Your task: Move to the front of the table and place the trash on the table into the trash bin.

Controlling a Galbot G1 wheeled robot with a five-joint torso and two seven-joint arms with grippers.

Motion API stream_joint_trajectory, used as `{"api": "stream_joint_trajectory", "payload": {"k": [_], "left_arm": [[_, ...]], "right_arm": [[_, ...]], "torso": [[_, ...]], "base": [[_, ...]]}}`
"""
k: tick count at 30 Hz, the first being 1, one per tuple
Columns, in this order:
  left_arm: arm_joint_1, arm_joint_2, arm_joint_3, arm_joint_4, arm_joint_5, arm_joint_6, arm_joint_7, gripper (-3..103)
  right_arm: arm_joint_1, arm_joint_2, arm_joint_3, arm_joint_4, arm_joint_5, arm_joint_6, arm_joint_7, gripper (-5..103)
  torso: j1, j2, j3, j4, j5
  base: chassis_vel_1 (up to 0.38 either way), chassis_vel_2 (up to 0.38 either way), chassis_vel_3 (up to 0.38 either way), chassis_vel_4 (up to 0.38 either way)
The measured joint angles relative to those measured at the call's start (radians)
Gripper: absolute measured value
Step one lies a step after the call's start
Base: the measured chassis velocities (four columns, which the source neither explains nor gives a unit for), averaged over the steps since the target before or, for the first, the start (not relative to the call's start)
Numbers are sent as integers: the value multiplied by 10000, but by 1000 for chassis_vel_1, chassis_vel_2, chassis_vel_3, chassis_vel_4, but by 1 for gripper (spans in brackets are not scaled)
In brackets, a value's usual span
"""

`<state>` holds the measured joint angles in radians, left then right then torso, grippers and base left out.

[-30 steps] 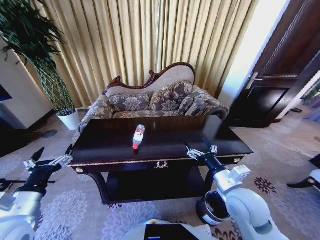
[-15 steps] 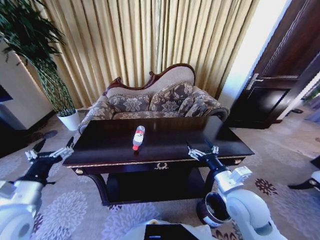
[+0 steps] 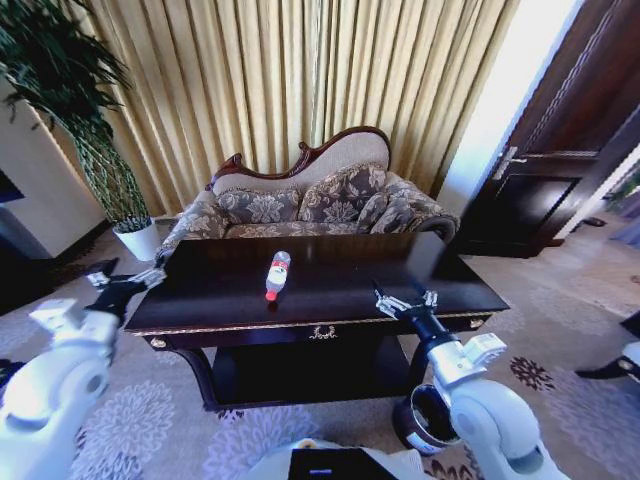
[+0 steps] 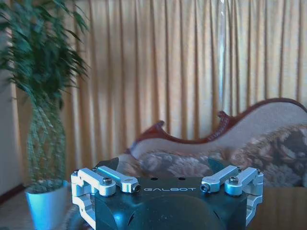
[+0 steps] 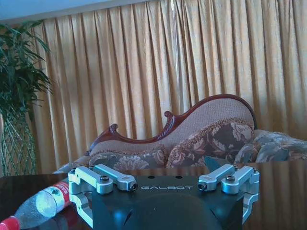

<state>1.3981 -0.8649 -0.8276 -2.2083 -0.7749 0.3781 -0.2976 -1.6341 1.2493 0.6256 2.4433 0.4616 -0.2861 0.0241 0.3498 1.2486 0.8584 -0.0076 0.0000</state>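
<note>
A clear plastic bottle (image 3: pixel 277 272) with a red label and red cap lies on its side near the middle of the dark glossy table (image 3: pixel 340 285). In the right wrist view the same bottle (image 5: pixel 39 206) lies off to one side of my right gripper (image 5: pixel 165 165). That right gripper (image 3: pixel 402 298) hovers open over the table's front right part, well apart from the bottle. By the table's left corner my left gripper (image 3: pixel 125 282) is raised and open with nothing in it, and its spread fingers (image 4: pixel 111 165) face the sofa. The dark round trash bin (image 3: pixel 428 414) stands on the carpet under my right arm, partly hidden.
A carved floral sofa (image 3: pixel 305 205) stands behind the table, with gold curtains (image 3: pixel 300 80) beyond. A tall plant in a white pot (image 3: pixel 138 240) is at the far left. A dark door (image 3: pixel 560 150) is at the right. Patterned carpet surrounds the table.
My left arm has swung in toward the table's left corner. The right gripper has stayed almost still and the bottle has not moved.
</note>
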Motion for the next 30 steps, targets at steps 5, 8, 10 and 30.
{"api": "stream_joint_trajectory", "payload": {"k": [5,8,10,30], "left_arm": [[-1326,80,1763,534,10,367,-339,100],[-2187,46,2964,870,17,547,-629,100],[-2550,36,3519,974,18,612,-755,100],[-5483,332,7660,1238,-1627,1457,-1913,100]], "right_arm": [[2,-15,63,-102,-68,0,-1,100],[50,-45,143,-134,-94,0,-1,100],[66,-56,173,-137,-97,0,-1,100],[224,-58,265,-218,-72,-9,5,100]], "torso": [[0,0,0,0,1],[0,0,1,0,1],[1,-1,1,2,0],[0,-1,0,0,1]], "base": [[0,0,0,0],[0,0,0,0],[0,0,0,0],[0,0,0,0]]}}
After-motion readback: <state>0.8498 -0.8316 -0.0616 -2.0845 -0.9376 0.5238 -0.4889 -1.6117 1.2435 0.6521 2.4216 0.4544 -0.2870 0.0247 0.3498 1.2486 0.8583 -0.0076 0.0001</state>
